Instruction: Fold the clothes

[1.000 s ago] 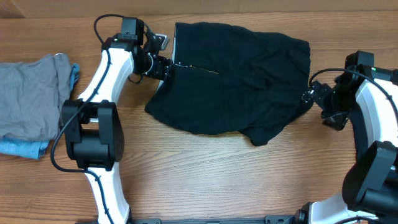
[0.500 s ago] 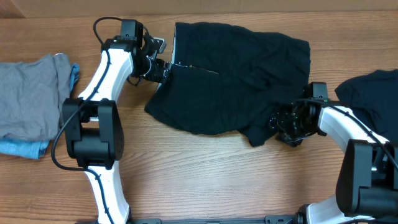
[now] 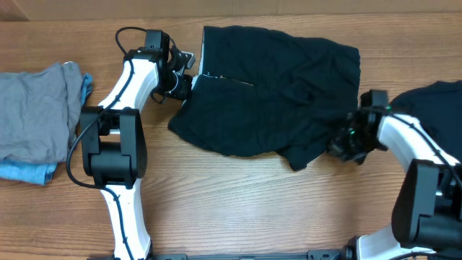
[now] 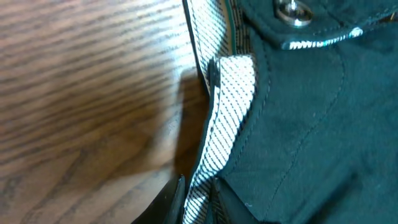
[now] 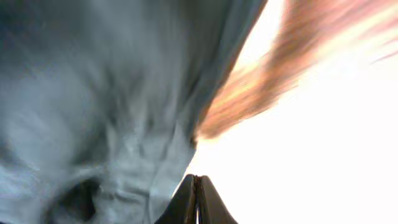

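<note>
A black garment [image 3: 274, 87] lies spread and rumpled on the wooden table, with a metal button [image 4: 292, 9] and a black-and-white striped inner band [image 4: 233, 99] at its left edge. My left gripper [image 3: 186, 81] is at that upper-left edge. In the left wrist view the gripper [image 4: 198, 186] is closing on the striped band. My right gripper [image 3: 341, 142] sits at the garment's lower-right corner. In the blurred right wrist view its fingers [image 5: 196, 179] are pressed together beside the cloth [image 5: 93, 93], with nothing visible between them. A second black garment [image 3: 433, 97] lies at the far right.
A grey garment [image 3: 36, 112] lies piled on a light-blue one [image 3: 25, 172] at the table's left edge. Bare wood [image 3: 253, 202] runs along the front between the two arm bases.
The left gripper is closing on the striped band. The right arm swung in from the far right to the garment's lower-right corner and shut. The second black garment came into view.
</note>
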Robot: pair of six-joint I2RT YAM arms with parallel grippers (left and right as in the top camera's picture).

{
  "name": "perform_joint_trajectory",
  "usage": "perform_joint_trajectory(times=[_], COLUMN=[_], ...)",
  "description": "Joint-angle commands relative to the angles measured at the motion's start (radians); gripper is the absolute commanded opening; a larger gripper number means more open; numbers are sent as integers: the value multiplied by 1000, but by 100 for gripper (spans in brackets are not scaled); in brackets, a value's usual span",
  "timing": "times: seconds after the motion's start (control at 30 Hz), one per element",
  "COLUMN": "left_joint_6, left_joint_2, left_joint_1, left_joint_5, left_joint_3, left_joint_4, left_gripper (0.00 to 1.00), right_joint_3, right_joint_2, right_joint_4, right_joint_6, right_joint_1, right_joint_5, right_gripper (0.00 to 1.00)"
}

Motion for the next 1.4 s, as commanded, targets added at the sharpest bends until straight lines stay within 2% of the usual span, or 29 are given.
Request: perform_joint_trajectory(times=[0.0,0.07,0.1,0.17,0.27,0.3,0.33,0.4,0.57,0.67,0.77,0.93,0.97,1.07,1.1,1.23,1.37], left_joint_6=[1,1,1,1,1,1,1,2,2,2,2,17,17,17,17,17,24], left_joint_2=[9,9,9,9,9,9,9,9,9,7,-6,-6,-6,-6,-6,-6,-6], left_joint_1=[0,0,0,0,0,0,0,0,0,0,1,-1,-1,1,1,1,1], left_joint_5=[17,20,20,20,20,20,19,20,20,98,174,84,84,84,84,38,31], left_joint_3=[-4,-4,-4,-4,-4,-4,-4,-4,-4,-2,0,0,0,0,0,0,0], left_joint_4=[11,14,14,16,14,15,16,16,-16,-45,-60,-119,-122,-124,-124,-105,-100], left_gripper=[22,19,13,10,13,24,42,58,63,61,44,47,43,7,4,4,4], right_joint_3=[101,134,136,137,119,98,81,55,-18,-77,-89,-89,-89,-89,-89,-131,-154], right_joint_2=[-5,-5,-5,-5,-3,-3,-3,-3,-1,-1,-1,-1,-1,-1,-1,-1,-1], right_joint_4=[-55,-85,-85,-53,-16,11,29,65,165,220,234,245,247,241,236,264,254], right_joint_6=[-18,-41,-40,-44,-93,-125,-142,-176,-175,-175,-175,-175,-175,-175,-175,-160,-29], right_joint_1=[-19,-5,0,0,21,52,72,121,187,190,190,190,190,190,190,190,188], right_joint_5=[112,101,60,-65,-159,-158,-159,-158,-145,-134,-122,-112,-112,-100,-85,-10,250], right_gripper=[4,4,4,4,4,4,4,4,4,4,4,4,4,4,4,4,4])
